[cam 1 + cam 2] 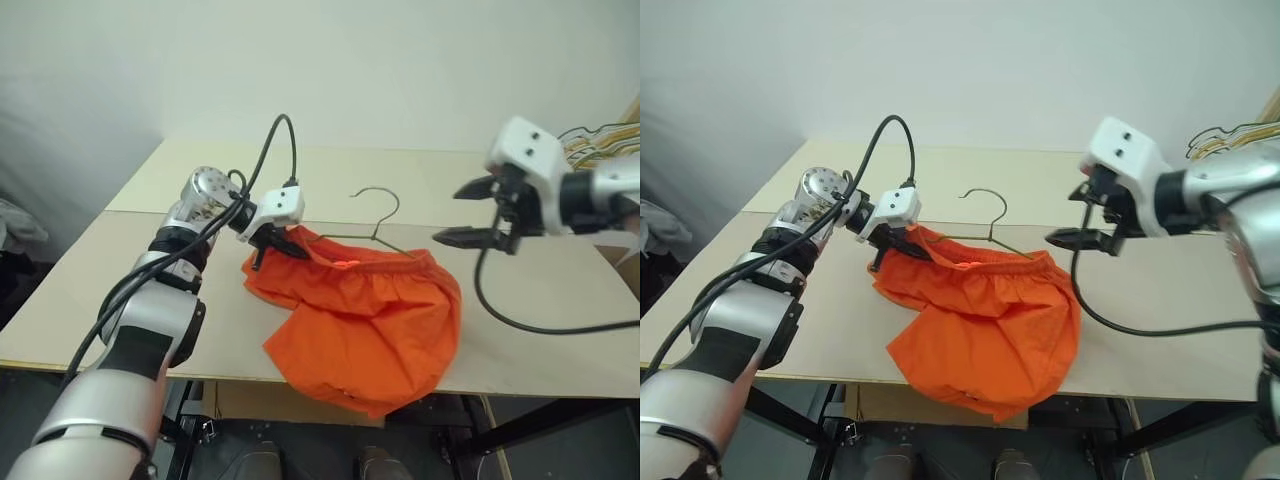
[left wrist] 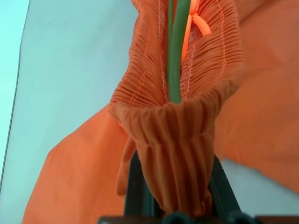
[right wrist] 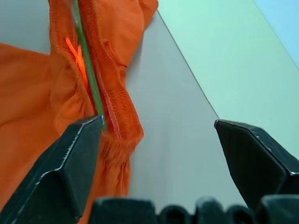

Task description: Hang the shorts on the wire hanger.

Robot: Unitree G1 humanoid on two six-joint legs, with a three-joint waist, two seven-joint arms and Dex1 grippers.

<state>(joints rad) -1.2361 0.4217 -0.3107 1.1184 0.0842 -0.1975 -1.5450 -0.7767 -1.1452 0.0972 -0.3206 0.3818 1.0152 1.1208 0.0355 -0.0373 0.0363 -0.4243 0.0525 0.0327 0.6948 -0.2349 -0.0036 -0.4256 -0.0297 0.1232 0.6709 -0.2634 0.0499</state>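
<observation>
**Left gripper pinching waistband end; right gripper wide open, off the cloth**

Left gripper (image 1: 275, 243): fingers closed tight on one end of the gathered elastic waistband of the shorts (image 1: 365, 320). In the left wrist view the bunched orange fabric is squeezed between the two black fingers (image 2: 135, 191), with the hanger's wire running down into the waistband opening just beyond them.

Right gripper (image 1: 478, 212): jaws spread wide, nothing between them. It hangs above the table (image 1: 560, 300), just off the other end of the waistband, not touching the cloth.

Shorts: lying on the pale table, waistband toward the far side, legs spilling over the near table edge.

Wire hanger (image 1: 378, 215): its lower part is inside the waistband; hook and shoulders stick out on the far side, resting on the table.

Coloured hangers (image 1: 600, 140): a bunch at the far right edge, well apart from the shorts.
</observation>
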